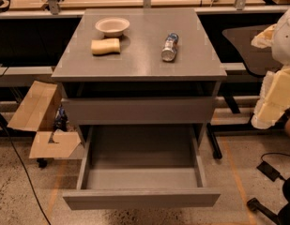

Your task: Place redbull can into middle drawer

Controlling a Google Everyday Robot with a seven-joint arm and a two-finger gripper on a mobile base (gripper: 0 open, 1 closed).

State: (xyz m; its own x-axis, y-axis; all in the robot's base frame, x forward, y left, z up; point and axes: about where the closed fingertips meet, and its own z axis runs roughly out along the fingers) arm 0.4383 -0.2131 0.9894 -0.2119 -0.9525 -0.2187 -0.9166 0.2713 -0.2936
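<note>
Counts: two drawers, one can, one sponge, one bowl, one cardboard box.
Middle drawer (140, 198): nearest, pulled well out of the grey cabinet, with a plain flat front and shallow grey walls.
Floor: speckled stone with faint orange lines; dark cables run at left and right.
Cardboard box (36, 108): on the floor left of the cabinet, flaps open.
Upper drawer front (137, 109): directly above the open drawer, pushed in.
Cabinet top (140, 62): flat, grey, slightly glossy.
Redbull can (169, 47): lying on its side on the right part of the top, well apart from the drawer; slim, shiny silver and blue, its round end facing the camera.
Sponge (106, 46): tan, on the left part of the top.
Bowl (112, 26): beige, just behind the sponge.
Gripper: fully open and empty; the pale bulky shapes (276, 97) at the right edge are part of it.
Room behind: pale wooden tabletops on metal legs.
</note>
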